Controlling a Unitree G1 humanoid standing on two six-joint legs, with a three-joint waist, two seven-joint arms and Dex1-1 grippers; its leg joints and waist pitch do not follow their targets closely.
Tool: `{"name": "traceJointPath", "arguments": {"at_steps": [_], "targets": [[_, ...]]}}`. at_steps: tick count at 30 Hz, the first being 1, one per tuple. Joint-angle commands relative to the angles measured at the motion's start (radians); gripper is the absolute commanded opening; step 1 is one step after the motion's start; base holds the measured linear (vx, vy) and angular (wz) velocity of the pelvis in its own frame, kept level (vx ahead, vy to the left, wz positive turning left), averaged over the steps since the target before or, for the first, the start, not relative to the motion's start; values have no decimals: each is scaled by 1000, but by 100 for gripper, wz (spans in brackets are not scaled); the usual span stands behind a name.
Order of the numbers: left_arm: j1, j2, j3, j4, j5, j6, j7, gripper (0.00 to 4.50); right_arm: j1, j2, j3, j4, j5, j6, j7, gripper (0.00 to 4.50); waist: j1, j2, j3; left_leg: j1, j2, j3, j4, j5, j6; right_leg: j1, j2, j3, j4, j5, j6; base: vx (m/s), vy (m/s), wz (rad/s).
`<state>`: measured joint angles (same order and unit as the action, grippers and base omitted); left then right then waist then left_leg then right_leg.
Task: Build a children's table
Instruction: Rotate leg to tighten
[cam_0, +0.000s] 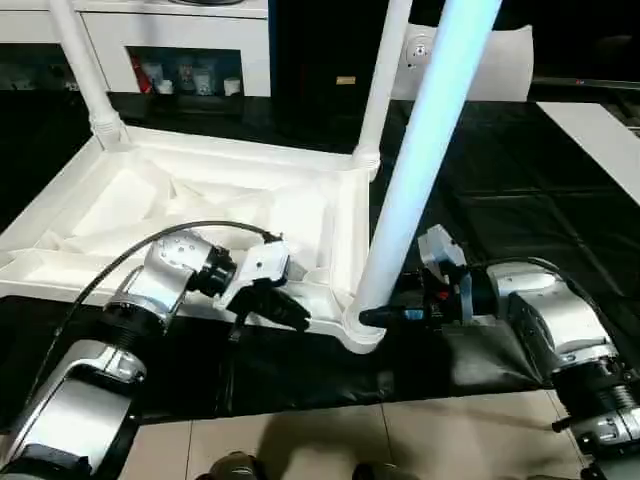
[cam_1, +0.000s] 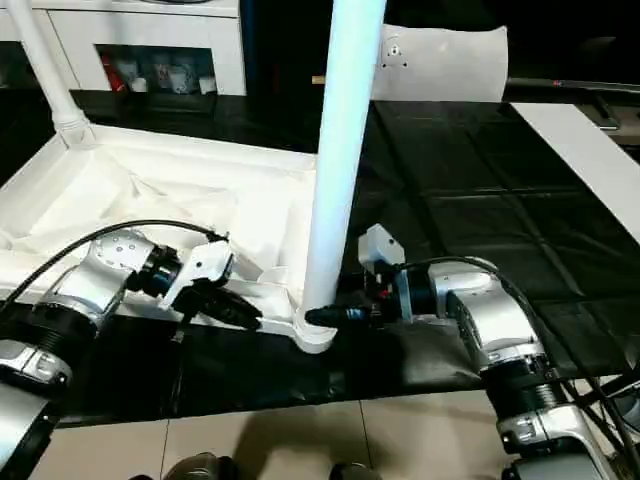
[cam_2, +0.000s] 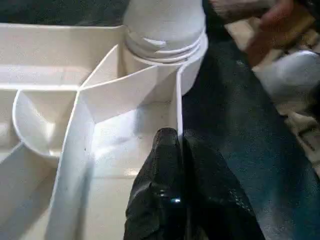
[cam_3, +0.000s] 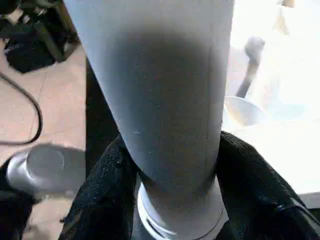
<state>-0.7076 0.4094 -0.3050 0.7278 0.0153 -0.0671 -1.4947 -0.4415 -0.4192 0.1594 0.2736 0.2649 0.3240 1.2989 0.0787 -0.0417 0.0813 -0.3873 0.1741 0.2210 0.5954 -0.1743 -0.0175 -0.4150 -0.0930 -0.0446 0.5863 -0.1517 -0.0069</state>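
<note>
The children's table top (cam_0: 180, 215) lies upside down on the black-covered worktop (cam_0: 520, 200), ribbed underside facing up, so that the corner sockets are open to receive legs. Two far legs (cam_0: 85, 70) (cam_0: 385, 80) stand upright in the far sockets. The near leg (cam_0: 420, 170) stands in the near right corner socket (cam_0: 362, 330), leaning slightly.

Left tool (cam_2: 172, 165): fingers together, clamped on the thin side wall of the table top just beside the near right socket. In the left wrist view the black fingers pinch this wall edge-on, with the socket collar directly ahead. Judgement: this grip braces the top so that it does not slide or tip while the leg is worked into the socket.

Right tool (cam_1: 325, 316): fingers (cam_3: 100, 200) set on either side of the near leg at its base, just above the socket collar, and touching it on both sides. Judgement: a low grip gives the best control of seating and turning the leg.

The two tools flank the same corner: left tool on the wall, right tool on the leg, socket between them.
</note>
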Motion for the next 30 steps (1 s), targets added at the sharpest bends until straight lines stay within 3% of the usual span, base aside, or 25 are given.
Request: {"name": "traceJointPath", "arguments": {"at_steps": [1, 2, 4, 7, 9, 11, 12, 14, 15, 16, 17, 19, 26, 30], "targets": [[-17, -46, 12, -13, 9, 52, 108, 0, 14, 47, -6, -28, 11, 36, -96, 195, -12, 0, -63, 39, 65, -36, -82, -310, -18, 22, -63, 40, -71, -420, -197, 0, 0, 0], [-16, -57, 20, -16, 5, 66, 132, 0, 19, 61, -7, -29, -3, 35, -133, 195, -17, -4, -64, 36, 63, -41, -84, -324, -26, 27, -65, 38, -75, -459, -182, 0, 0, 0], [-7, -112, 50, -53, -10, 151, 241, 0, 35, 142, -16, -33, -53, 46, -312, 195, -28, 0, -59, 39, 62, -43, -85, -362, -44, 18, -63, 38, -83, -509, -165, 0, 0, 0], [-5, -180, 77, -85, -16, 235, 365, 0, 34, 242, -34, -37, -74, 93, -479, 192, -52, -3, -59, 36, 59, -51, -87, -390, -57, 17, -64, 33, -88, -568, -141, 0, 0, 0], [-5, -198, 82, -94, -15, 259, 397, 0, 32, 268, -38, -40, -76, 109, -522, 192, -62, -4, -61, 31, 57, -54, -88, -383, -46, 25, -65, 30, -93, -568, -130, 0, 0, 0], [-19, -251, 102, -96, -8, 310, 509, 0, 16, 345, -47, -37, -98, 140, -645, 192, -69, 1, -61, 33, 57, -51, -88, -377, -36, 20, -62, 34, -94, -531, -134, 0, 0, 0], [-21, -256, 103, -95, -7, 314, 518, 0, 15, 352, -48, -37, -99, 143, -656, 192, -78, -2, -60, 32, 55, -49, -87, -383, -37, 14, -58, 35, -93, -514, -147, 0, 0, 0], [-40, -324, 132, -96, 2, 359, 655, 0, -18, 454, -65, -27, -120, 187, -808, 192, -78, -1, -61, 32, 53, -49, -85, -377, -28, 18, -60, 35, -96, -525, -142, 0, 0, 0], [-42, -334, 136, -100, 5, 368, 676, 0, -23, 471, -67, -27, -123, 194, -832, 192, -83, 0, -59, 35, 54, -49, -87, -378, -36, 11, -57, 35, -98, -533, -140, 0, 0, 0], [-45, -351, 143, -107, 5, 382, 704, 0, -30, 498, -71, -31, -115, 190, -848, 192, -81, 0, -61, 38, 51, -50, -85, -380, -34, 14, -59, 33, -100, -548, -132, 0, 0, 0], [-44, -356, 145, -113, 4, 390, 713, 0, -31, 506, -72, -36, -111, 184, -849, 192, -81, -1, -60, 37, 52, -49, -86, -378, -30, 13, -59, 35, -103, -547, -127, 0, 0, 0], [-41, -356, 140, -122, 8, 390, 713, 0, -31, 507, -67, -42, -112, 166, -851, 248, -79, 0, -62, 34, 53, -47, -87, -354, -16, 17, -56, 36, -100, -494, -124, 0, 0, 0], [14, -269, 118, -167, 15, 331, 584, 0, 32, 420, -80, -100, -118, 118, -761, 313, -70, 0, -68, 23, 54, -39, -86, -250, 30, 34, -55, 40, -81, -312, -169, 0, 0, 0], [39, -224, 106, -182, 4, 287, 503, 0, 55, 349, -82, -134, -96, 103, -676, 355, -69, 0, -70, 24, 53, -32, -81, -196, 61, 39, -54, 41, -72, -237, -200, 0, 0, 0]]}}
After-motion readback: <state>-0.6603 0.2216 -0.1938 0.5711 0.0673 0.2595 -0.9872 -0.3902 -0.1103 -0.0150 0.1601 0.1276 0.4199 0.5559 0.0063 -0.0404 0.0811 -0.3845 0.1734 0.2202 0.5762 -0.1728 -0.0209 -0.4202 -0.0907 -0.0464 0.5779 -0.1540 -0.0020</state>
